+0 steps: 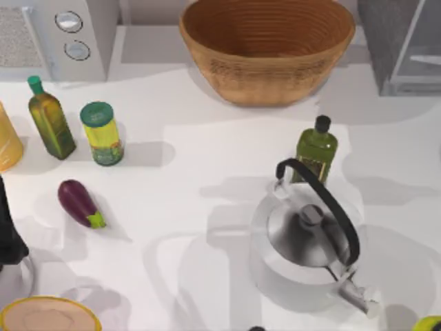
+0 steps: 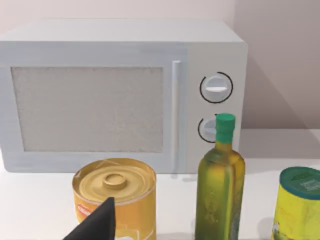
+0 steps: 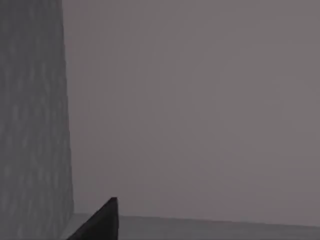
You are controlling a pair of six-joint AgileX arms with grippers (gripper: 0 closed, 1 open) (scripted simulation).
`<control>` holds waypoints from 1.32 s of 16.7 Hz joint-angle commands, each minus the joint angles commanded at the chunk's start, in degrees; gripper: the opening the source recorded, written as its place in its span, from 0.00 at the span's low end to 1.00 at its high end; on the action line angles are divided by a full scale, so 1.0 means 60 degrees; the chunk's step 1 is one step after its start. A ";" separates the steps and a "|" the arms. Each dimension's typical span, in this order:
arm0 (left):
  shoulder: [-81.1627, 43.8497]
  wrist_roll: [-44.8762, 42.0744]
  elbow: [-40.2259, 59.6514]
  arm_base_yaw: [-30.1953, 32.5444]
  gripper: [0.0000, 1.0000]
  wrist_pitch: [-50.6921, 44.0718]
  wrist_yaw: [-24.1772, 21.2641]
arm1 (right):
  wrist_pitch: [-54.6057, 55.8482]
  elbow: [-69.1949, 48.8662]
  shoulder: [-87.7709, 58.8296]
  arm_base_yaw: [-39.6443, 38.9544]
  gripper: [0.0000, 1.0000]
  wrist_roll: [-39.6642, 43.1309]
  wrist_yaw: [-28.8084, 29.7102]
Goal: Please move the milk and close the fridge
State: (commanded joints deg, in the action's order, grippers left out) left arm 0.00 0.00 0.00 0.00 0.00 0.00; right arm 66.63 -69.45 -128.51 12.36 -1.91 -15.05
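The fridge (image 1: 386, 41) is a grey box at the table's back right corner, with a lighter grey panel (image 1: 422, 41) set at an angle against its darker body. The milk is out of view. My left arm (image 1: 9, 234) is a dark shape at the table's left edge, near the front. In the left wrist view a dark tip of the left gripper (image 2: 97, 225) sits low in front of a yellow can (image 2: 116, 197). The right wrist view has a dark tip of the right gripper (image 3: 100, 222) before a plain grey wall, with a mottled grey surface (image 3: 30, 125) beside it.
A pale microwave (image 1: 62, 38) with two knobs stands back left and a wicker basket (image 1: 267, 48) back centre. Two olive oil bottles (image 1: 49, 118) (image 1: 315, 148), a green-lidded yellow jar (image 1: 102, 133), an eggplant (image 1: 80, 203), a steel kettle (image 1: 313, 238) and a bowl (image 1: 48, 316) stand around.
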 joint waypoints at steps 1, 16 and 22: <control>0.0000 0.0000 0.0000 0.0000 1.00 0.0000 0.0000 | -0.0264 0.0279 0.0580 -0.0077 1.00 0.0027 0.0049; 0.0000 0.0000 0.0000 0.0000 1.00 0.0000 0.0000 | -0.7833 0.8223 1.7175 -0.1772 1.00 0.0443 0.1611; 0.0000 0.0000 0.0000 0.0000 1.00 0.0000 0.0000 | -1.0659 1.1128 2.0914 -0.2035 1.00 0.0355 0.2374</control>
State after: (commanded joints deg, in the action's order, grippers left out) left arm 0.00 0.00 0.00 0.00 0.00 0.00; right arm 2.67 -2.68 -3.02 0.15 0.22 -0.81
